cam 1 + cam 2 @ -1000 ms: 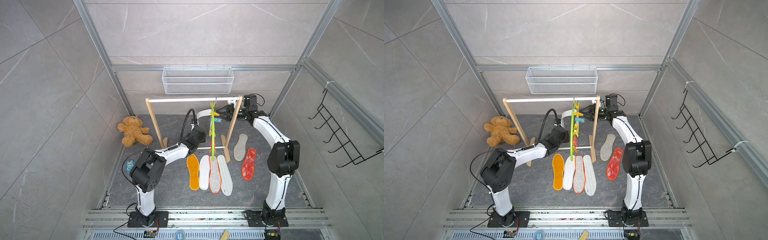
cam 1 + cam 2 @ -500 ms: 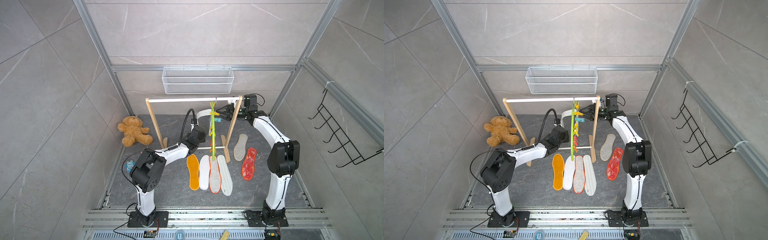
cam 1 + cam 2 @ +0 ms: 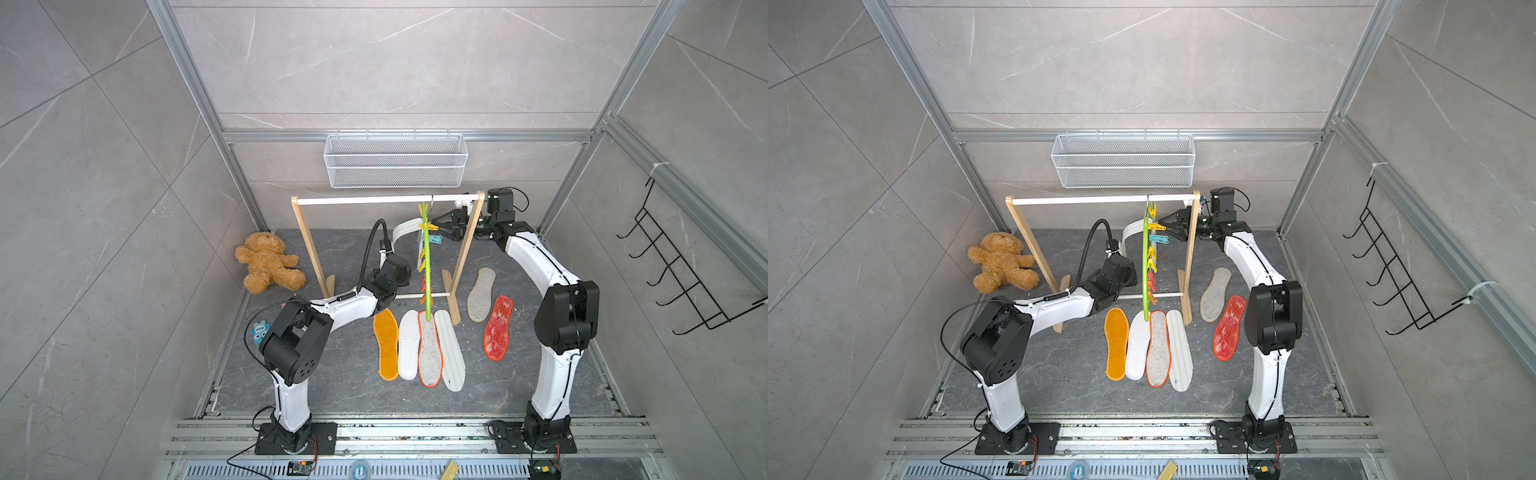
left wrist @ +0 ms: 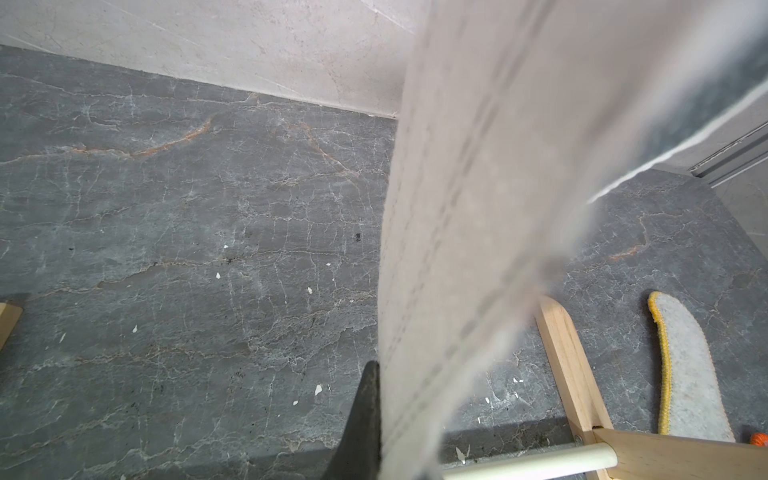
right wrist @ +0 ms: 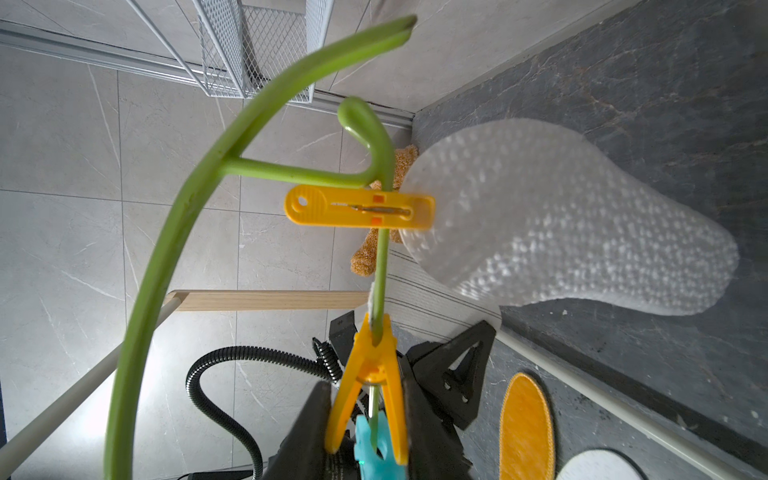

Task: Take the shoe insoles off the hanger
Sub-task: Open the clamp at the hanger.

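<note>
The right gripper [image 5: 365,388] is clenched on the handles of a yellow clip [image 5: 368,365], with a black finger [image 5: 309,419] pressing on each side. A teal clip [image 5: 374,451] sits just beside it, nearer the wrist. The yellow clip rides on the lime-green hanger [image 5: 166,249], which hangs by its dark hook from the white rail of the wooden rack [image 3: 311,245].

A pale striped insole [image 4: 465,208] reaches up to the hanger at that clip; whether the clip bites it cannot be told. The left gripper [image 3: 390,254] is closed tight on the insole's lower end, so the insole arcs up under the rack's rail. A second yellow clip [image 5: 357,208], further up the hanger, pinches a pale dimpled insole [image 5: 561,220].

The right arm [image 3: 540,266] rises from its base to a high elbow. Its forearm slopes up to the rack's nearer post, where the wrist turns level past the post toward the hanger. The left arm [image 3: 345,305] folds at a raised elbow, runs low to the rack's bottom bar and bends its wrist upward.

On the counter [image 3: 353,382], four insoles lie side by side in front of the rack: the orange-yellow insole [image 3: 385,345], white insole [image 3: 409,345], orange-rimmed grey insole [image 3: 430,353] and a second striped insole [image 3: 453,353]. The felt insole [image 3: 480,295] and red mesh insole [image 3: 498,328] lie outside the post on the right arm's side. A teddy bear [image 3: 268,268] lies outside the opposite post.
</note>
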Controlling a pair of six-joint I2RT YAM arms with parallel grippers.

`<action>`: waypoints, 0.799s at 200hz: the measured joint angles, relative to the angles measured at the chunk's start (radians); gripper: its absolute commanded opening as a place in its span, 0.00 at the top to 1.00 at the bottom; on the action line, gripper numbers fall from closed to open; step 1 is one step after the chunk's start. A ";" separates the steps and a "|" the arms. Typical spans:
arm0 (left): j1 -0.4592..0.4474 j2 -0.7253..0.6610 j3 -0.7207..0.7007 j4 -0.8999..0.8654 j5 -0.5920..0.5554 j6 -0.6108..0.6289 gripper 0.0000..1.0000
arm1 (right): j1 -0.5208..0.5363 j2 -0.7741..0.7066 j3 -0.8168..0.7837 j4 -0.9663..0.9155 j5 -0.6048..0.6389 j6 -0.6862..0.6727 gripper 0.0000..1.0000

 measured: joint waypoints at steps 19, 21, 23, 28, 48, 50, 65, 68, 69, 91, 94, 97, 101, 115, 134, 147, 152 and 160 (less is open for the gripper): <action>0.000 0.000 -0.007 0.000 -0.002 -0.006 1.00 | 0.000 0.000 0.000 0.000 0.000 0.007 0.70; 0.000 0.000 -0.008 0.000 -0.003 -0.006 1.00 | 0.000 0.000 0.000 0.000 0.000 0.007 0.70; 0.000 0.000 -0.008 0.000 -0.004 -0.006 1.00 | 0.000 0.000 0.000 0.000 0.000 0.008 0.70; 0.000 0.000 -0.010 0.000 -0.007 -0.007 1.00 | 0.000 0.000 0.000 0.000 0.000 0.011 0.70; 0.000 0.000 -0.013 0.000 -0.021 -0.010 1.00 | 0.000 0.000 0.000 0.001 -0.002 0.018 0.70; 0.000 0.000 -0.013 0.000 -0.022 -0.010 1.00 | 0.000 0.000 0.000 0.001 -0.002 0.018 0.70; 0.000 0.000 -0.014 0.000 -0.027 -0.011 1.00 | 0.000 0.000 0.000 0.001 -0.002 0.018 0.71; 0.000 0.000 -0.014 0.000 -0.027 -0.012 1.00 | 0.000 0.000 0.000 0.001 -0.002 0.018 0.71; 0.000 0.000 -0.015 0.000 -0.028 -0.012 1.00 | 0.000 0.000 0.000 0.001 -0.002 0.018 0.71; 0.000 0.000 -0.018 0.000 -0.032 -0.014 1.00 | 0.001 0.000 0.000 0.001 -0.002 0.018 0.71; 0.000 0.000 -0.019 0.000 -0.034 -0.014 1.00 | 0.001 0.000 0.000 0.001 -0.002 0.018 0.71; 0.000 0.000 -0.020 0.000 -0.035 -0.014 1.00 | 0.001 0.000 0.000 0.002 -0.002 0.018 0.71; 0.000 0.000 -0.020 0.000 -0.037 -0.015 1.00 | 0.002 0.000 0.000 0.002 -0.003 0.018 0.71; 0.000 0.000 -0.020 0.000 -0.039 -0.017 1.00 | 0.003 0.001 0.000 0.006 -0.003 0.018 0.71; 0.000 -0.002 -0.021 0.000 -0.046 -0.020 1.00 | 0.005 0.002 0.000 0.008 -0.003 0.018 0.71; 0.000 -0.004 -0.023 0.000 -0.050 -0.021 1.00 | 0.005 0.002 0.000 0.010 -0.003 0.018 0.72; 0.000 -0.006 -0.025 0.000 -0.051 -0.021 1.00 | 0.005 0.002 0.000 0.012 -0.003 0.018 0.72; 0.000 -0.010 -0.027 0.000 -0.053 -0.021 1.00 | 0.005 0.002 0.000 0.015 -0.003 0.019 0.72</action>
